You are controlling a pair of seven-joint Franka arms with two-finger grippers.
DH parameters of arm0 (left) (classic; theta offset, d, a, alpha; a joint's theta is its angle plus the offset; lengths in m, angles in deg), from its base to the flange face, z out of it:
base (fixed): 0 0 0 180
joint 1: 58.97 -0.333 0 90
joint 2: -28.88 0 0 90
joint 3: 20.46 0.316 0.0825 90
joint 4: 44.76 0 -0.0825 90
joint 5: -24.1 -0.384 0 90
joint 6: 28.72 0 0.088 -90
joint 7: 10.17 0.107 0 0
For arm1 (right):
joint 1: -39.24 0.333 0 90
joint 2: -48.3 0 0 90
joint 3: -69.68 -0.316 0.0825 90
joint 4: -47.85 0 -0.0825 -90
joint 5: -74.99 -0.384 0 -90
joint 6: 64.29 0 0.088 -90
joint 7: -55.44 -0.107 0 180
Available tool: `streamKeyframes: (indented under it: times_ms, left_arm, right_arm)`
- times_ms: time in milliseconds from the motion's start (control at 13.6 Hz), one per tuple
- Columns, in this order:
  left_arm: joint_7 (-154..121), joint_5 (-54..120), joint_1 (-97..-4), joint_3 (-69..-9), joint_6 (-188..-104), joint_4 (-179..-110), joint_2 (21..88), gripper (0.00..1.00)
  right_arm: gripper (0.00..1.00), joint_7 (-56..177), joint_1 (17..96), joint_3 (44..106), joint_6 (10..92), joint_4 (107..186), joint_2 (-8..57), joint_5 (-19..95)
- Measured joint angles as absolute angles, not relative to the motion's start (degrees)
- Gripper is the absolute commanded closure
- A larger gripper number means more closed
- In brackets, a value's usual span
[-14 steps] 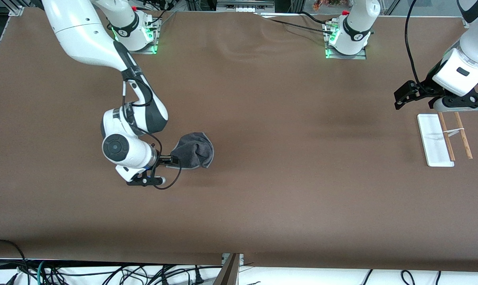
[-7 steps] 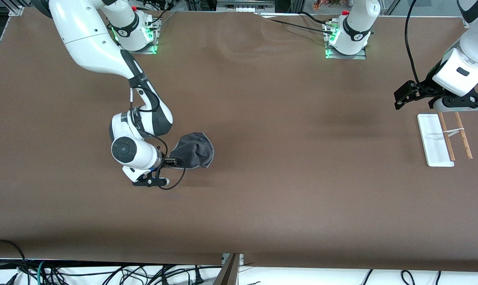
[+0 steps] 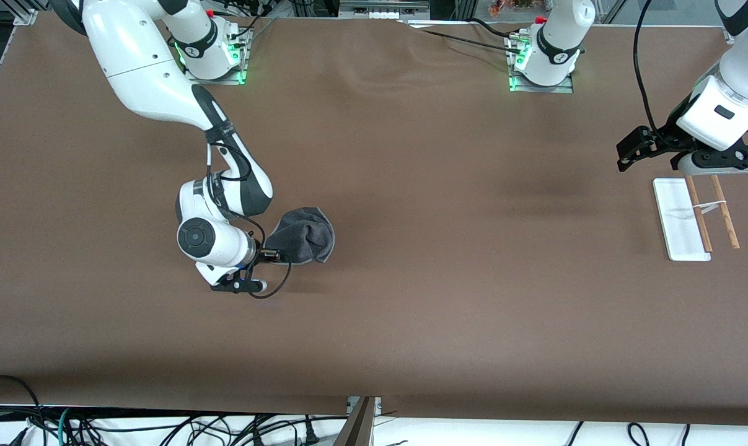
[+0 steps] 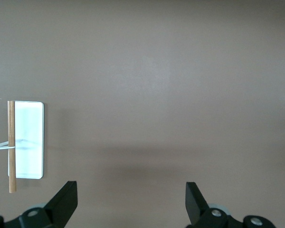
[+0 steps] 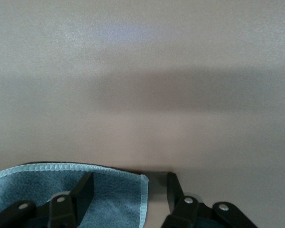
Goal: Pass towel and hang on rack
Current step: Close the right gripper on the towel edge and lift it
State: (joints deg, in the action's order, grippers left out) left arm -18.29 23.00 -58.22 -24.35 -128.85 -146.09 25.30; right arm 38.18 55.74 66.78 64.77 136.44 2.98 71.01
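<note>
The towel [image 3: 305, 235], dark grey and crumpled, lies on the brown table toward the right arm's end. My right gripper [image 3: 273, 254] is low at the towel's edge nearest that arm. In the right wrist view the towel [image 5: 38, 185] looks blue-grey with a pale hem. Its corner lies between the fingers of the right gripper [image 5: 129, 183], which stand apart and do not pinch it. The rack [image 3: 677, 220] stands toward the left arm's end, a white base with two wooden rods [image 3: 725, 214]. Above it, beside its end nearest the bases, my left gripper [image 3: 628, 152] waits open and empty.
The left wrist view shows the rack's white base [image 4: 28, 142] and one rod [image 4: 11, 142] off to one side of the left gripper [image 4: 130, 189], over bare table. Cables hang below the table's front edge [image 3: 163, 427].
The right arm has slid a little toward the towel, and its fingers have narrowed around the towel's corner. The left arm and the towel have stayed put.
</note>
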Motion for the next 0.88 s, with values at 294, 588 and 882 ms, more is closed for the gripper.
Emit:
streamKeyframes:
  times_ms: [294,588,882]
  left_arm:
    - [-18.29,23.0,-58.22,-24.35,-128.85,-146.09,25.3,0.0]
    - [-18.29,23.0,-58.22,-24.35,-128.85,-146.09,25.3,0.0]
    - [-18.29,23.0,-58.22,-24.35,-128.85,-146.09,25.3,0.0]
  right_arm:
    - [0.97,38.16,55.55,67.44,64.49,136.45,3.25,71.08]
    - [1.0,38.09,55.8,67.09,64.93,136.45,3.22,70.09]
    - [1.0,38.1,55.71,67.09,64.81,136.25,3.22,69.37]
